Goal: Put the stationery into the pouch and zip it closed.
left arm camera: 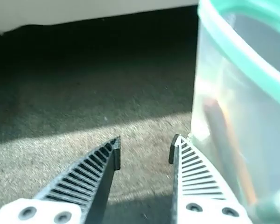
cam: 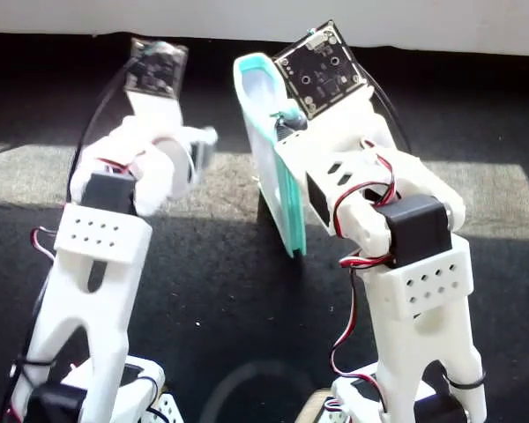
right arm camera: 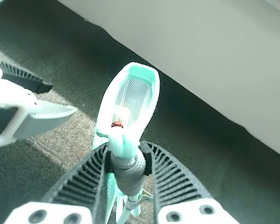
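One pouch (cam: 263,132) – translucent plastic walls edged in mint-green trim – stands on end between two robot arms, its long axis near upright and leaning slightly, its upper end a green-rimmed oval. The right gripper (right arm camera: 126,154) is clamped tight on a grey cord (right arm camera: 128,170) at the pouch's (right arm camera: 133,93) upper green edge. The left gripper (left arm camera: 144,144) hangs just beside the pouch's (left arm camera: 242,93) wall, its jaws parted with nothing between them. A single orange-brown stick (left arm camera: 219,126) shows through the clear wall, lying along the pouch's length. Below, a dark mat (cam: 212,300) is crossed by one band of sunlight
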Available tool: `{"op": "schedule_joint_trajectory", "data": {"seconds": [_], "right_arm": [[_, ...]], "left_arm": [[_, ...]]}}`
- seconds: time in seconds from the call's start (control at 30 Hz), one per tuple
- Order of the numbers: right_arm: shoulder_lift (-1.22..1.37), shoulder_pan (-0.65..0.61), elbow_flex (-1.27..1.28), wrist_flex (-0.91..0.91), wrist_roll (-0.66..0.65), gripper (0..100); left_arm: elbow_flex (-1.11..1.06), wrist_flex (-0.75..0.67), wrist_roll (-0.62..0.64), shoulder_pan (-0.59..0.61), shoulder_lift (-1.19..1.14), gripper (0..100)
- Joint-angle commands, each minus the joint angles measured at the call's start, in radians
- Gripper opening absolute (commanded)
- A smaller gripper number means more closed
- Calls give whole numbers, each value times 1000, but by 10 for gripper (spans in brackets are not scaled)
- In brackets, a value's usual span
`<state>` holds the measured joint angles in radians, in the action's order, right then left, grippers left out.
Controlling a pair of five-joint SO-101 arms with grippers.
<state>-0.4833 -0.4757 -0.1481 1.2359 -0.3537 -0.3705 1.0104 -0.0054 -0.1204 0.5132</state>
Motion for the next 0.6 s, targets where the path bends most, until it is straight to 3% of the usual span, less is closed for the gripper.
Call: {"op": "schedule_joint_trajectory", "data": {"seconds": [0.0,0.3,0.57], "right_arm": [[16,-2,-54,-5,-12,7],[77,-2,-65,-8,-12,7],[77,-2,-65,-8,-12,7]], "left_arm": [[41,149,8,-102,131,189],[39,278,55,-285,344,189],[-142,106,310,-286,352,193]]}}
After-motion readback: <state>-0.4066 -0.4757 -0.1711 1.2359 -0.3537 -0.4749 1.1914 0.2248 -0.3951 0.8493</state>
